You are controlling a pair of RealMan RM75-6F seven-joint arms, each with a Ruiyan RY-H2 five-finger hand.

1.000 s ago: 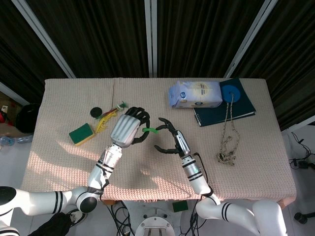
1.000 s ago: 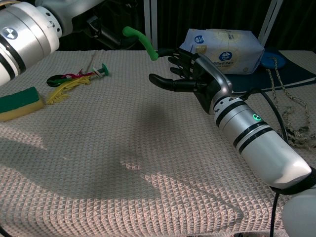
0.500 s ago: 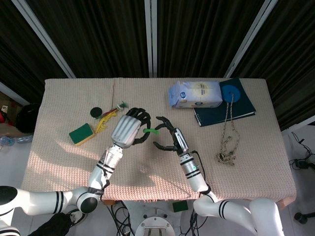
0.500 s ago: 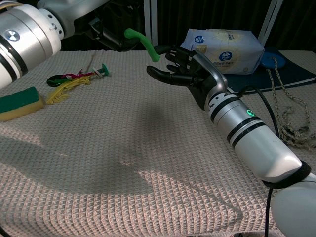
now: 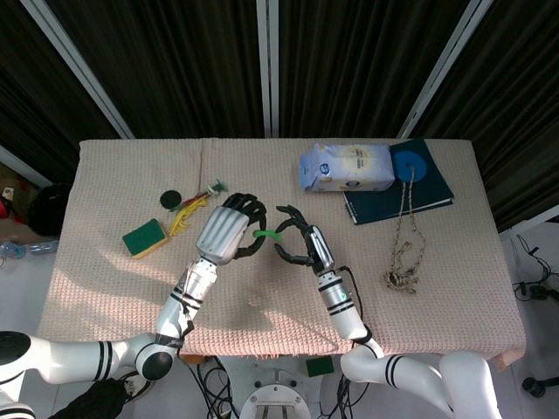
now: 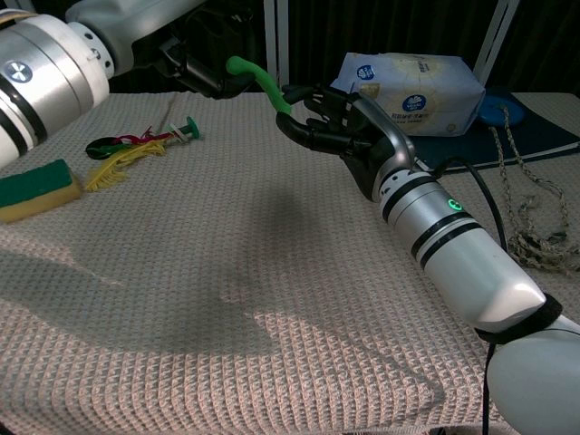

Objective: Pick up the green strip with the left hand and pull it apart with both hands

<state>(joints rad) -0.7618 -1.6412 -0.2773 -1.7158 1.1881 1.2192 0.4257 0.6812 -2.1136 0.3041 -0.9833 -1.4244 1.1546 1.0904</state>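
Note:
The green strip [image 5: 265,235] [image 6: 263,83] hangs in the air above the middle of the table. My left hand [image 5: 224,231] [image 6: 204,63] grips its left end, fingers curled around it. The strip's free end points down and right, toward my right hand [image 5: 301,243] [image 6: 349,122]. That hand is raised beside it with its fingers above the strip's tip and its thumb below. A gap still shows between them, and I cannot tell whether any finger touches the strip.
A green and yellow sponge [image 5: 144,236] [image 6: 32,186] lies at the left, with a black disc [image 5: 169,200] and coloured feathery bits [image 5: 188,209] behind it. A white bag [image 5: 347,168] [image 6: 412,80], a dark blue book [image 5: 410,192] and a rope [image 5: 403,249] occupy the right side.
My right hand has stayed nearly in place by the strip's free end, and its thumb has closed toward the fingers. The left hand has stayed nearly still with the strip.

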